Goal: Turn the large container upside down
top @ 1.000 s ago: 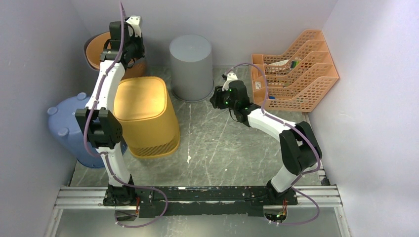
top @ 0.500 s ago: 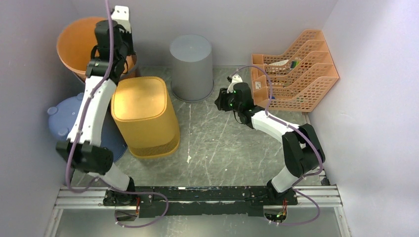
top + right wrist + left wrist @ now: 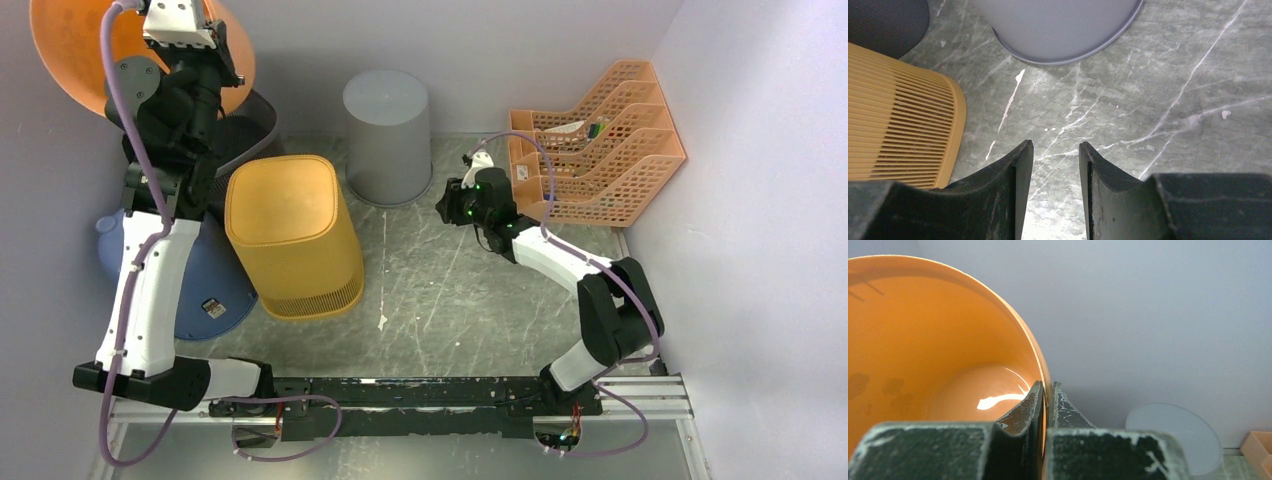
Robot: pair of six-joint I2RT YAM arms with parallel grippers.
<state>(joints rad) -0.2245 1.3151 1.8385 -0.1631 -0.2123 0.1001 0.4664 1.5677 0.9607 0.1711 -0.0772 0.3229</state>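
My left jaws pinch only the rim of the orange bin (image 3: 65, 50); it could slip and fall; right jaws gape empty.

The top external camera looks steeply down from above and behind the arm bases and takes in the whole table (image 3: 450, 290) from far off. The left wrist camera sits just behind the left pincer (image 3: 1047, 387), facing roughly level toward the back wall (image 3: 1148, 315). It is very close to the orange container (image 3: 938, 340), and the grey bin (image 3: 1173, 435) shows low at its right. The right wrist camera looks down past the right pincer (image 3: 1055, 147), close above the table. It shares the grey bin with the other two views and the yellow basket (image 3: 898, 130) with the top view.
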